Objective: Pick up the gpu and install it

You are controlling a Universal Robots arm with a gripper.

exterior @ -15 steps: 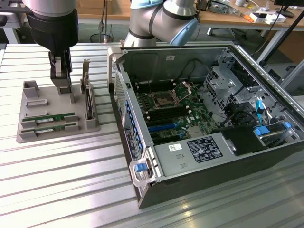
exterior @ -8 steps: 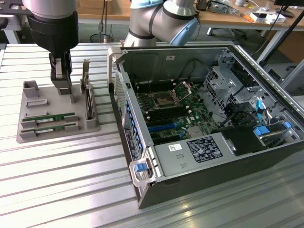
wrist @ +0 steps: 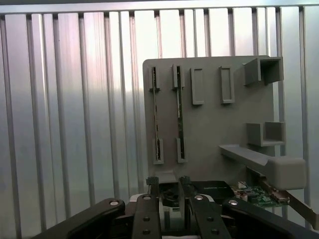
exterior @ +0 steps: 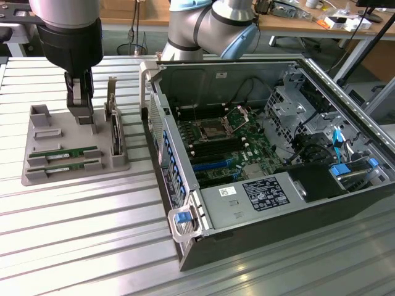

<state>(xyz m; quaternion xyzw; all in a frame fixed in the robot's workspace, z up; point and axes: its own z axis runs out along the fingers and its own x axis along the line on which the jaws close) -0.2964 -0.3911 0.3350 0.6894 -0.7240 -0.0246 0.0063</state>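
Note:
Two long thin green sticks with white labels lie in slots of a grey tray [exterior: 37,176]. One [exterior: 71,152] is the stick nearer my gripper, and it appears edge-on in the wrist view. A second like stick [exterior: 62,164] lies beside it, the same stick [wrist: 155,114] in the wrist view. My gripper [exterior: 82,122] hangs over the tray's back part, beyond the sticks and apart from them. Its fingers [wrist: 152,199] are open with nothing gripped, the gripper [wrist: 169,181] pointing down at the tray [wrist: 209,129].
The gpu, an upright dark card with a metal bracket [exterior: 114,126], stands in the tray on the exterior view's right, close to my fingers; its board [wrist: 254,195] is beside them. The open computer case [exterior: 271,160] lies further right on the ribbed metal table [exterior: 74,234].

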